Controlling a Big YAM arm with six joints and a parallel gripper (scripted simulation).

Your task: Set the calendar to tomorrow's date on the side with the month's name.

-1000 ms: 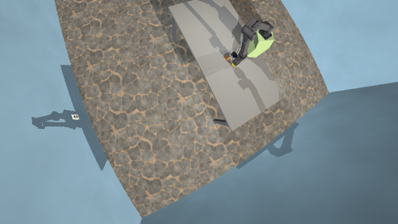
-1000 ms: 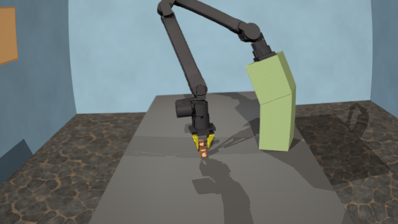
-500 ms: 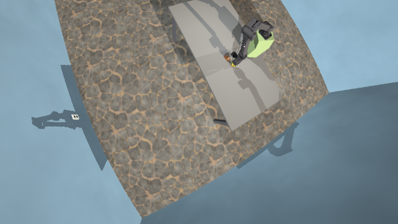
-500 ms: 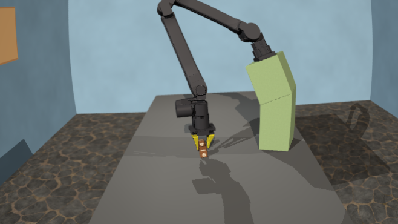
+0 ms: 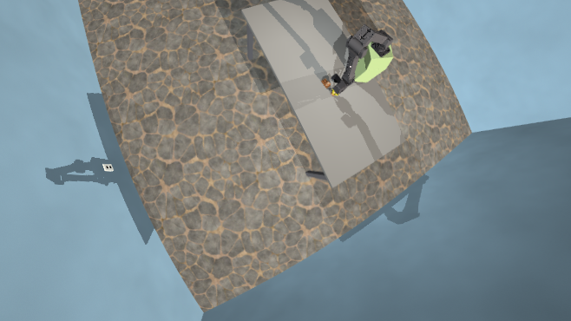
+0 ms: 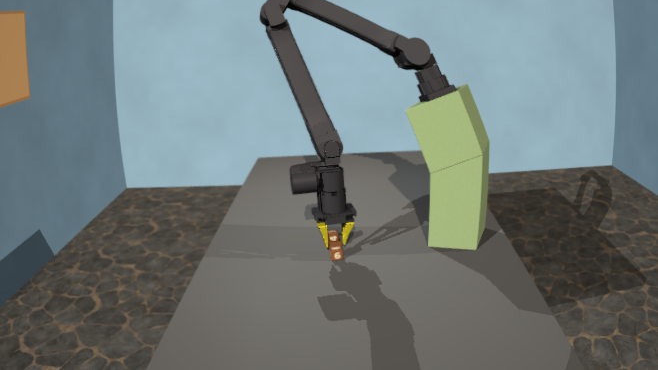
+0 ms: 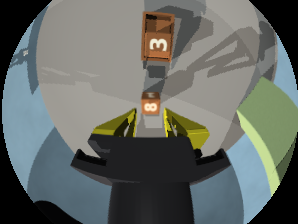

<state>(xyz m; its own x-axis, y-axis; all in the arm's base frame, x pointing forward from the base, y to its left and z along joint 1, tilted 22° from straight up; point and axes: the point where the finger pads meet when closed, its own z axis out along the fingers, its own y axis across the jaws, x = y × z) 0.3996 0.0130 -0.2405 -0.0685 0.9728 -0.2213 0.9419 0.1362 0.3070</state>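
My gripper (image 5: 334, 92) (image 6: 336, 245) (image 7: 150, 111) points down and is open, with a gap to the cube on both sides in the wrist view. A brown cube (image 6: 336, 254) (image 7: 150, 103) lies outside the tray at the fingertips; it shows an 8, turned sideways in the wrist view, and a 6 towards the exterior camera. The brown tray (image 7: 162, 25) is farther up in the wrist view. A second cube (image 7: 158, 45) stands in its near half, showing a sideways 3. The tray's far half is empty. The faces turned from the cameras are hidden.
The green pedestal (image 5: 374, 65) (image 6: 456, 203) (image 7: 272, 112) bearing the arm stands to the right in the exterior view. The grey table (image 5: 347, 146) (image 6: 260, 308) has a long edge left of the tray in the top view. Arm shadows cross the table.
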